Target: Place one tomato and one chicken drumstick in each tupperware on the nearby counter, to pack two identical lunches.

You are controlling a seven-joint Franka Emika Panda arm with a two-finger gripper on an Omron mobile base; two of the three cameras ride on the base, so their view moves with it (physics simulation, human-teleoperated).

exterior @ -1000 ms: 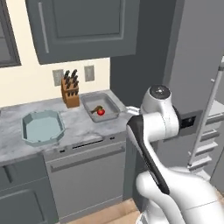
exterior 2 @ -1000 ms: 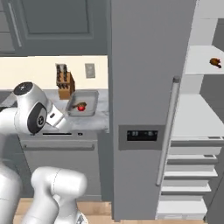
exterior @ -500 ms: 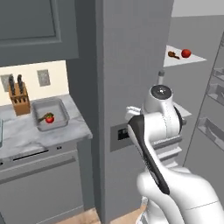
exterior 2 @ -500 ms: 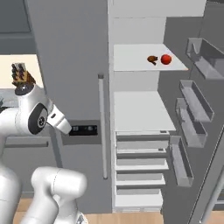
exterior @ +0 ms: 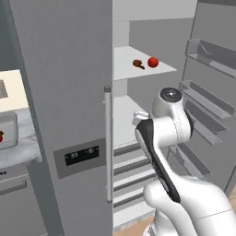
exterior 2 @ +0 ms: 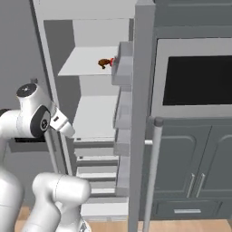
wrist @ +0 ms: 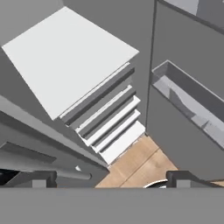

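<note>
I am facing an open grey refrigerator whose white upper shelf (exterior: 138, 69) carries a round red tomato (exterior: 153, 62) and, just to its left, a small brown chicken drumstick (exterior: 137, 64); the two lie near each other but apart. From the right base camera I see the same drumstick (exterior 2: 104, 63) on that shelf, with only a red sliver of the tomato showing past the edge of the grey door bins (exterior 2: 122, 68).

My white arm rises in front of the fridge's lower white shelf (exterior: 124, 115), well below the food. Through the hand camera I look down on that flat white shelf (wrist: 65, 57), the stacked white drawer fronts (wrist: 113, 127) beneath it, a grey door bin (wrist: 188, 100) to the right and a patch of wooden floor (wrist: 140, 164). The gripper (wrist: 111, 178) stands wide, its two dark fingertips (wrist: 43, 178) far apart with nothing between them.

At the far left, a strip of grey-white marbled stone counter (exterior: 16, 154) holds a plain grey shallow container (exterior: 7, 131), cut off by the frame edge, with something red inside it.
</note>
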